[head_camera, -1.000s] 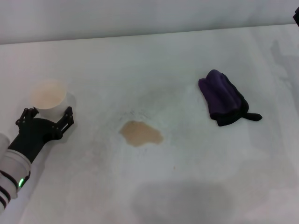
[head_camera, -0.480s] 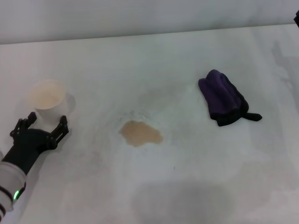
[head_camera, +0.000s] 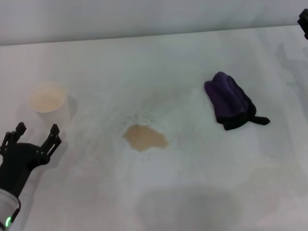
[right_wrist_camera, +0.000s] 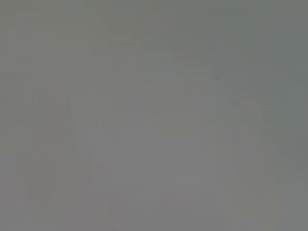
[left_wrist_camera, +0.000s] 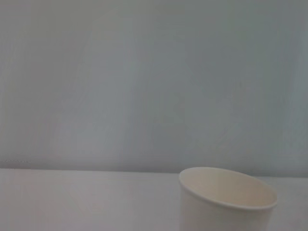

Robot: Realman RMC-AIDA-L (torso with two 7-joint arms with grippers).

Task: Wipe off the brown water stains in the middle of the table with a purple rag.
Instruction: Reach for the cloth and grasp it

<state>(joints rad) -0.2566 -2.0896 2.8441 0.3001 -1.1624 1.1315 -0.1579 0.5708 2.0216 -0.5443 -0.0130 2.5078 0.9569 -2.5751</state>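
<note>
Although the task calls for wiping, the brown water stains [head_camera: 145, 137] lie whole and untouched just below the middle of the head view, an irregular tan patch with crisp edges and a few faint grey speckles above it. The purple rag [head_camera: 230, 100] sits bunched in the right half of the frame, well apart from the patch, its black tail pointing toward the right edge; nothing holds it. So, judging from how things lie, none of the work is done: the rag has yet to be picked up, carried to the patch and rubbed over it.

The left gripper [head_camera: 32, 137] is at the lower left of the head view, its two black fingers spread wide and empty, pointing up the frame toward a paper cup [head_camera: 47, 98] that stands upright near the left edge, apart from the fingertips. The left wrist view shows the same cup [left_wrist_camera: 226, 199] at its lower right, open and pale inside. Of the right gripper [head_camera: 303, 20] only a dark sliver shows at the upper right corner, and whether its jaws are apart or closed I cannot tell; its wrist view is a blank grey.

The table [head_camera: 159, 62] is plain white with faint grey smudges, a soft shadow along the bottom edge, and a pale wall behind it.
</note>
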